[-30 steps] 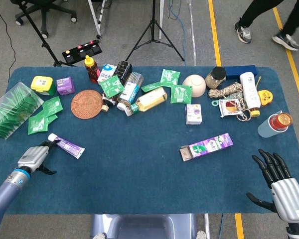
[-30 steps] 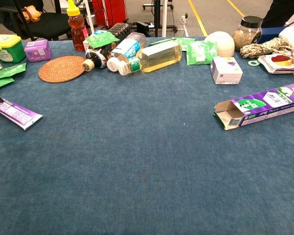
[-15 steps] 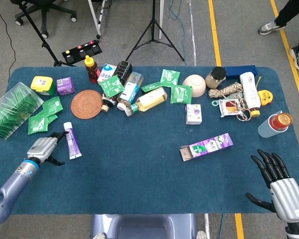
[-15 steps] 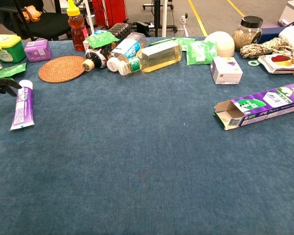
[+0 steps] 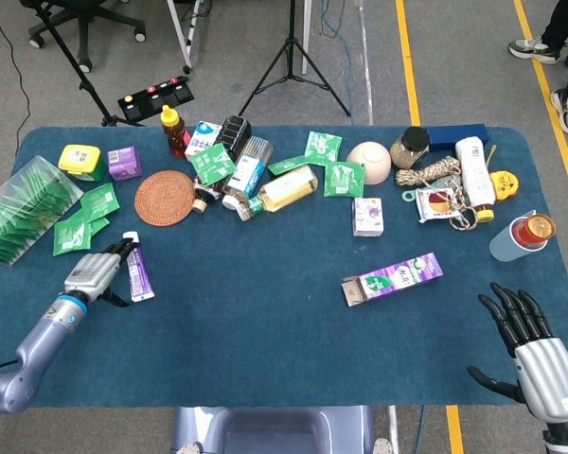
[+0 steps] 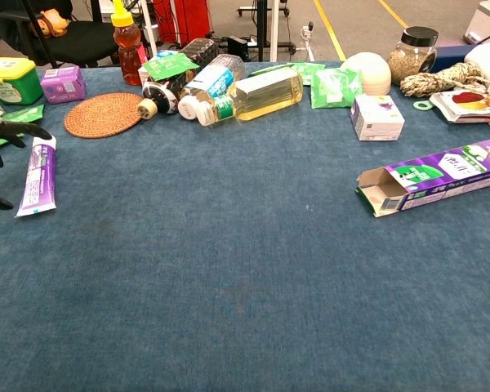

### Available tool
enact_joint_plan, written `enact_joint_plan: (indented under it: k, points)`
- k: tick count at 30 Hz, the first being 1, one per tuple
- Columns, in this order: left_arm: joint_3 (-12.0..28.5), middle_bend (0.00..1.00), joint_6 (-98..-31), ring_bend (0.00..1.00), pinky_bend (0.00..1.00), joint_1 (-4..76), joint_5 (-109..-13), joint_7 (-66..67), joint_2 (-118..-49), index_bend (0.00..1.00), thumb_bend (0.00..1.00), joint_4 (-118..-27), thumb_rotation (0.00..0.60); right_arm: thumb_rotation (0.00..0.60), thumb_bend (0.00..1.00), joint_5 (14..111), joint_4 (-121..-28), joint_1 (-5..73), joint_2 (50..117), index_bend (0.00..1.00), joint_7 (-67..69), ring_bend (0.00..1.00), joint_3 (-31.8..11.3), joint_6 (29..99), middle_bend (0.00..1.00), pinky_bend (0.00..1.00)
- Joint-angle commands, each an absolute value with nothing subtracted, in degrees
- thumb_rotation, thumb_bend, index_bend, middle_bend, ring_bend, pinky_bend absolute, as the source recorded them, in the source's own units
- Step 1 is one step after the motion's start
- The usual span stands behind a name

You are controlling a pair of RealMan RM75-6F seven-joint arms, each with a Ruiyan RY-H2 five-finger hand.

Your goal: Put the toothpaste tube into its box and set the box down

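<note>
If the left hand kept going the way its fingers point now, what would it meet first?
The toothpaste tube. The left hand has its fingertips right beside it, perhaps touching already; contact is hard to judge. The box lies far off to the right.

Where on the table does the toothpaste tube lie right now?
In the head view the tube lies flat at the table's left side, beside the left hand, below the green packets.
</note>
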State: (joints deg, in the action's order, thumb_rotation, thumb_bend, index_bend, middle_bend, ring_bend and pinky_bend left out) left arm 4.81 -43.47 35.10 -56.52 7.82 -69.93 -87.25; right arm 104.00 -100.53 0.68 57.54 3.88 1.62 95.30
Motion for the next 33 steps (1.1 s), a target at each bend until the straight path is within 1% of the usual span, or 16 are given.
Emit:
enact_joint_plan:
  k: [1, 10, 16, 22, 27, 33]
  points:
    - [5.2, 0.04, -44.5, 0.09, 0.24, 34.4, -56.9, 6.6, -68.5, 0.06, 0.06, -87.8, 0.6, 0.6, 0.0, 104.0, -100.5, 0.9, 57.6, 0.0, 3.9, 0.0, 1.7, 94.9, 0.0, 0.0]
    - [4.4, 0.04, -42.3, 0.09, 0.24, 34.3, -56.3, 4.9, -67.2, 0.06, 0.05, -86.3, 0.6, 0.6, 0.0, 104.3, -100.6, 0.8, 57.6, 0.0, 3.8, 0.0, 1.9, 95.0, 0.0, 0.0]
    - [4.5, 0.04, -38.3, 0.09, 0.26, 36.3, -54.6, 4.6, -68.8, 0.06, 0.06, -82.4, 0.6, 0.6, 0.0, 104.3, -100.7, 0.9, 57.9, 0.0, 3.1, 0.0, 1.9, 94.6, 0.0, 0.0]
    - [4.2, 0.04, -36.3, 0.09, 0.26, 38.7, -51.0, 7.2, -70.3, 0.06, 0.06, -80.7, 0.6, 0.6, 0.0, 104.1, -100.9, 0.9, 58.0, 0.0, 2.8, 0.0, 1.8, 94.5, 0.0, 0.0]
    - [3.5, 0.04, -36.1, 0.09, 0.26, 41.0, -46.8, 10.8, -71.0, 0.06, 0.06, -80.9, 0.6, 0.6, 0.0, 103.5, -100.8, 1.1, 58.1, 0.0, 2.7, 0.0, 1.6, 94.2, 0.0, 0.0]
    - [3.2, 0.04, -37.0, 0.09, 0.26, 43.0, -44.0, 13.5, -71.7, 0.06, 0.06, -82.3, 0.6, 0.6, 0.0, 103.4, -100.9, 1.2, 58.1, 0.0, 2.6, 0.0, 1.5, 94.0, 0.0, 0.0]
